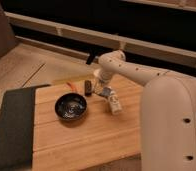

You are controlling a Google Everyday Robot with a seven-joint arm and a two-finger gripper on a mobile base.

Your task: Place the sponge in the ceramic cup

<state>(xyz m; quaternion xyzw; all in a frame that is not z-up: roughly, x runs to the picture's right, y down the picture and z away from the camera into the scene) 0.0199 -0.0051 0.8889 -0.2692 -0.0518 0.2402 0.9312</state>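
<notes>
My gripper (100,84) hangs low over the wooden table (86,140), at the end of the white arm that reaches in from the right. A small blue-grey patch, the sponge (107,92), shows right under and beside the gripper; I cannot tell whether it is held or lying on the wood. Just right of that sits a small pale whitish thing (114,105). It looks tilted, and I cannot tell whether it is the ceramic cup or a tube.
A wide dark glossy bowl (71,107) sits left of the gripper. A small black block (88,88) stands between the bowl and the gripper. A dark mat (13,125) covers the table's left side. The arm's bulky white link (171,120) fills the right.
</notes>
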